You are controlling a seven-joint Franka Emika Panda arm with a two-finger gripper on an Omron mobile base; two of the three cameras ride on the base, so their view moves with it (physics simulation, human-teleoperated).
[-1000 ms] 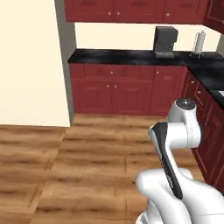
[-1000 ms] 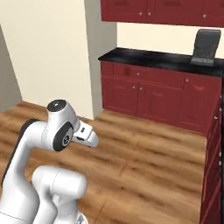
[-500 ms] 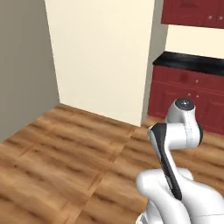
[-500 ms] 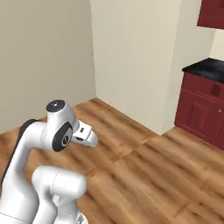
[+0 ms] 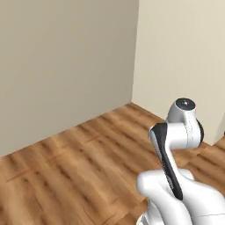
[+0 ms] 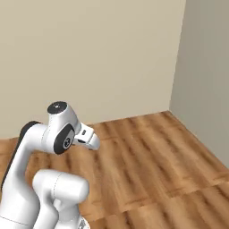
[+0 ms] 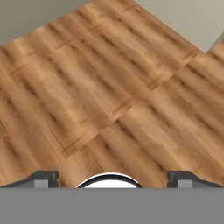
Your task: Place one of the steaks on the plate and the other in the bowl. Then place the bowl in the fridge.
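Nothing of the task judged complete from here: no steak, plate, bowl or fridge anywhere in front of the cameras, so both placements and the fridge step apparently all left to do, with the base facing away from any work surface.

Gripper (image 7: 112, 177) released, fingertips (image 7: 41, 178) standing at the two far sides of the hand view's bottom edge with a white, dark-rimmed round shape and some wooden floor (image 7: 109, 87) between them and nothing held. Directly beneath the gripper: that white round shape, with warm brown planks ahead, seams running diagonally. Farther ahead of it, past the planks: a strip of beige wall (image 7: 188, 17) meeting the floor at the upper right of the hand view.

Arm (image 5: 176, 145) folded compactly above its base, elbow raised, forearm bent back down, hand tucked close to the body and aimed down at the floor rather than reaching out. In the right base view, the wrist end (image 6: 87, 137) projecting a short way forward from the round dark joint, tilted slightly downward. Beyond the arm: open floor, then a room corner (image 5: 135, 52) where two plain beige walls meet, well apart from the gripper.

Judged as a travelling posture: arm stowed, jaws ready, task things to be found elsewhere in the kitchen.
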